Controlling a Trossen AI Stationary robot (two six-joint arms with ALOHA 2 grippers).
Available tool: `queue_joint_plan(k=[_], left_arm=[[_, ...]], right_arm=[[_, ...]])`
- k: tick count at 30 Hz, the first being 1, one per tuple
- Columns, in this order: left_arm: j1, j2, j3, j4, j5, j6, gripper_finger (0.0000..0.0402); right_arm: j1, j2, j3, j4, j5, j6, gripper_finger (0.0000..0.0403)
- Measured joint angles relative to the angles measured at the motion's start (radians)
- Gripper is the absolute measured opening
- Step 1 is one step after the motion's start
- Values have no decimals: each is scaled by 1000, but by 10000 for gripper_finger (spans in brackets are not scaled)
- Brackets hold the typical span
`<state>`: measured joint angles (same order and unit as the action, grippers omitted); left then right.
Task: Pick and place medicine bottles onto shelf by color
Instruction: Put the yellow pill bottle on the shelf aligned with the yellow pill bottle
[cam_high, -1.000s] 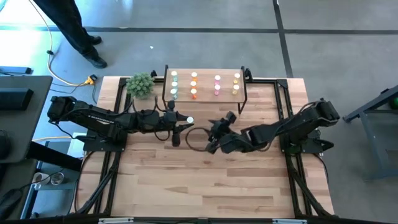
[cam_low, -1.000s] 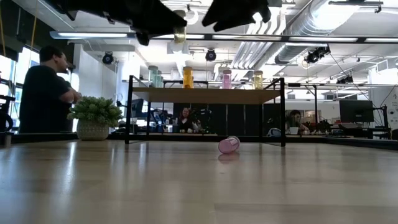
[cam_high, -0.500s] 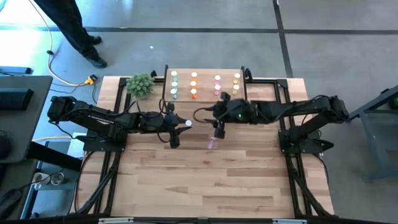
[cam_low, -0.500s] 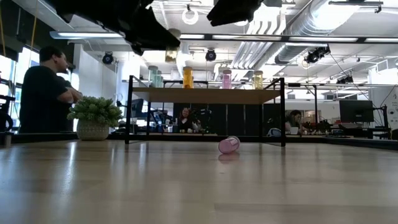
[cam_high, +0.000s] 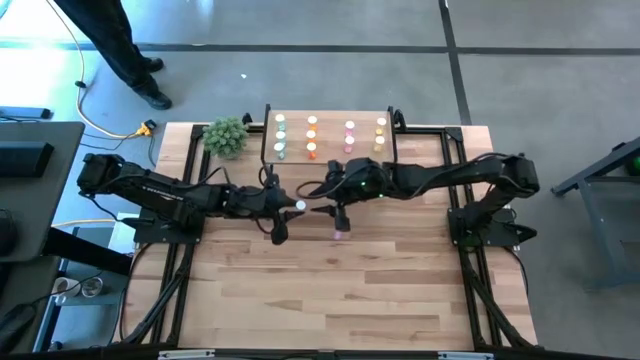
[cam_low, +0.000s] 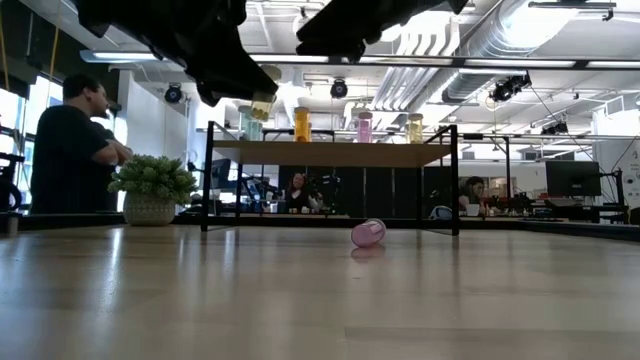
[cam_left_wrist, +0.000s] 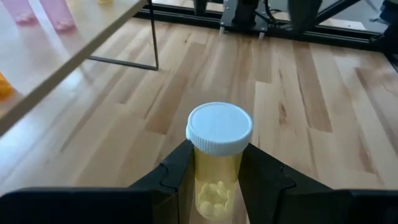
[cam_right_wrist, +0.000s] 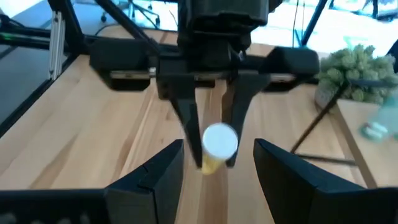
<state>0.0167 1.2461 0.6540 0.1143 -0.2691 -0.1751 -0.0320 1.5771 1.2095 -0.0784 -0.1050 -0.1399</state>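
My left gripper (cam_high: 287, 208) hangs above the table's middle, shut on a yellow medicine bottle (cam_left_wrist: 216, 168) with a white cap (cam_right_wrist: 219, 140). My right gripper (cam_right_wrist: 217, 163) faces it from the table's right side (cam_high: 328, 200), open, with nothing between its fingers and a short gap to the cap. A pink bottle (cam_high: 340, 232) lies on its side on the table (cam_low: 368, 232). The shelf (cam_high: 330, 140) stands at the far edge on black legs. Green, orange, pink and yellow bottles stand on it in rows (cam_low: 301, 123). My left gripper pinches the yellow bottle's translucent body (cam_left_wrist: 214, 186), below the cap, between its two fingers (cam_left_wrist: 177, 171). The fingers lie across the bottle, slanting down toward the table's right side. The cap sticks up above the fingertips. The bottle is lifted clear of the table.
A green bushy plant in a pot (cam_high: 226, 136) stands left of the shelf. A person (cam_low: 70, 150) stands beyond the table's far left corner. The near half of the wooden tabletop (cam_high: 330, 290) is bare wood.
My right gripper has swung from the table's middle toward the far edge, then toward the left, and has turned to face my left gripper. My left gripper has tipped downward and sunk a little with the yellow bottle. The pink bottle has stayed where it lay.
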Motion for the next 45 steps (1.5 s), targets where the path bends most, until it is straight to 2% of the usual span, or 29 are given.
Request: queue_joint_plan(k=[8, 20, 30, 45], left_arm=[[-34, 12, 0, 7, -3, -9, 97], [-60, 20, 0, 17, -11, -16, 97], [-60, 20, 0, 19, -11, -15, 97], [-60, 20, 0, 77, -12, 14, 97]], right_arm=[[13, 64, 0, 110, -1, 0, 186], [48, 117, 0, 169, -3, 35, 186], [53, 137, 0, 181, 49, 38, 186], [53, 137, 0, 179, 42, 65, 180]])
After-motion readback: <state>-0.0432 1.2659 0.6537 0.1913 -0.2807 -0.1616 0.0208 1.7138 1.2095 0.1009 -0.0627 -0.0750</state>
